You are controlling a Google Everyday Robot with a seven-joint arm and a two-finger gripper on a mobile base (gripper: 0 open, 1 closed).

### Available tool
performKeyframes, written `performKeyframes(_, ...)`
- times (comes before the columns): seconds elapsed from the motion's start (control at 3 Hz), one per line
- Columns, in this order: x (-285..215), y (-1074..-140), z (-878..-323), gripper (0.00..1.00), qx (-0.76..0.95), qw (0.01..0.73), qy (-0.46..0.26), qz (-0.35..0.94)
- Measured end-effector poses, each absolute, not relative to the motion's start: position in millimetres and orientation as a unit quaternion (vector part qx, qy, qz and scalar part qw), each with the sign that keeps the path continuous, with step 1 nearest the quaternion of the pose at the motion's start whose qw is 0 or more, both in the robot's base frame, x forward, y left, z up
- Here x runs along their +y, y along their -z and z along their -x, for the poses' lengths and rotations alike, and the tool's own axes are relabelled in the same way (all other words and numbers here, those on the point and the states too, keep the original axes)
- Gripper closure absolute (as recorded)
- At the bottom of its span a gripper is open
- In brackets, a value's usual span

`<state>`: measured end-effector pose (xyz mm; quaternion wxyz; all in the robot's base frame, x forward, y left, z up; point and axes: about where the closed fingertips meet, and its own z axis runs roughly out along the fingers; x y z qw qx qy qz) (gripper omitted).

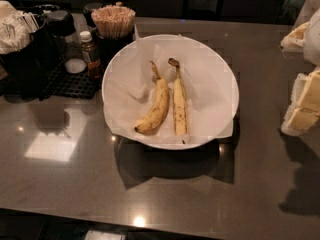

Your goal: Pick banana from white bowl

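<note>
The banana (156, 106), thick and curved with a long dark-tipped stem, lies in the middle of the white bowl (220, 69), which is lined with crinkled white paper. Just to its right lies a slimmer, straighter speckled banana (179, 106), close alongside it. My gripper (304, 101) shows as cream-coloured parts at the right edge of the view. It is well to the right of the bowl, apart from both bananas, and nothing is seen in it.
The bowl stands on a dark glossy counter (150, 184). Behind it to the left are a cup of wooden stir sticks (113, 21), a small brown sauce bottle (90, 54), and a black caddy (22, 49) with white packets on a black mat (70, 84).
</note>
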<state>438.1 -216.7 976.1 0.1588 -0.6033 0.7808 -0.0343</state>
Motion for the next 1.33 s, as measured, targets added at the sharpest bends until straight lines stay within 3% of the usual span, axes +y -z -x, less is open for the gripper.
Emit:
performKeyframes(0.67,-205.9,-977.5,-439.2,0.00,0.769,0.162,0.025,0.618)
performKeyframes(1.33,-135.4,-966.2,-445.3,0.00,0.689,0.157,-0.039,0.706)
